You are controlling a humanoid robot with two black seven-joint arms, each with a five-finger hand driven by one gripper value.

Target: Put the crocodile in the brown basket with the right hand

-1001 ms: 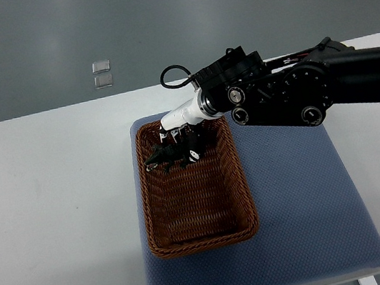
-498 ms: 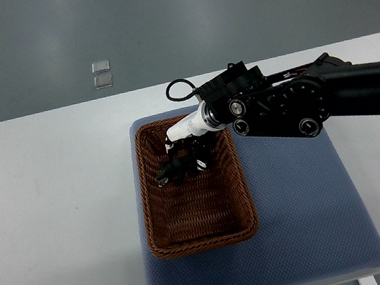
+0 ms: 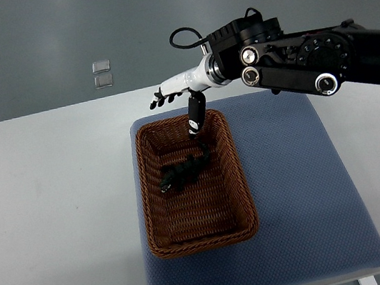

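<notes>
No legible text, labels, brands or numbers, nothing readable on the brown basket (image 3: 200, 244), blue mat (image 3: 308, 203) or white table (image 3: 56, 207)

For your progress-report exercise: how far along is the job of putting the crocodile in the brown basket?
Done: the crocodile lies inside the basket, on its floor, free of any grip. In hand: nothing; the right hand is open above the far rim, fingers spread. Left: probably only drawing the arm away.
</notes>
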